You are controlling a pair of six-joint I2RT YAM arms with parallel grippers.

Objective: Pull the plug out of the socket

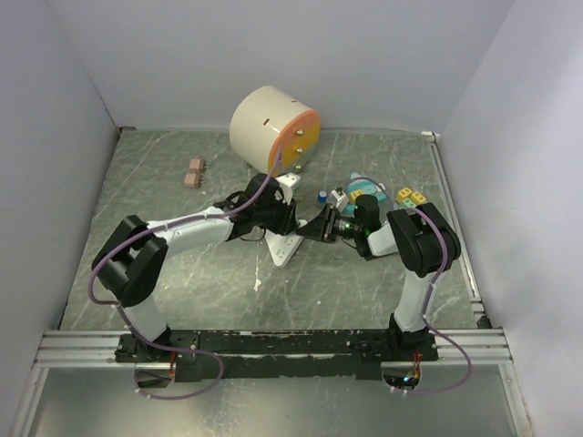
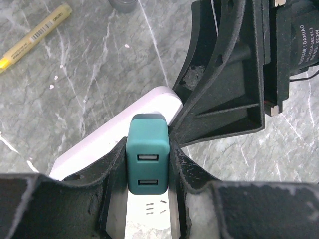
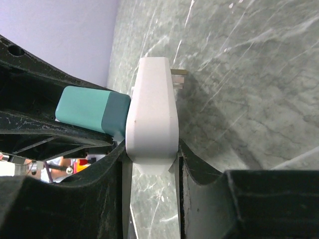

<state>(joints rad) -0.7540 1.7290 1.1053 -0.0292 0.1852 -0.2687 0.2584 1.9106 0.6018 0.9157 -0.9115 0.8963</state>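
The left gripper [image 2: 147, 145] was pressed shut on a teal plug [image 2: 146, 172], its black fingers [image 2: 113, 167] flat against the plug's two sides. The plug's face showed two USB ports, and the plug sat seated in a white socket [image 2: 112, 137] that lay on the grey marbled table [image 1: 182, 291] near its middle.

The right gripper [image 3: 152, 152] met it from the opposite side, pinching the socket's narrow body between its fingers [image 3: 197, 174]. In the right wrist view the socket appeared edge-on, the plug projecting from it at 9 o'clock and two metal prongs [image 3: 178, 78] sticking out near 1 o'clock. In the left wrist view the right gripper's black frame filled the space at the plug's 2 o'clock, touching the end of the socket and crowding that side.

On the table beyond, a yellow marker [image 2: 35, 32] lay at 10 o'clock from the plug, well apart. In the top view, a cream drum [image 1: 269, 127] with an orange face stood on its side at 12 o'clock from the grippers, close behind the socket. Two pink blocks [image 1: 194, 173] sat at 10 o'clock, clear of the arms. A cluster of small coloured pieces [image 1: 405, 195] lay at 2 o'clock, just behind the right arm.
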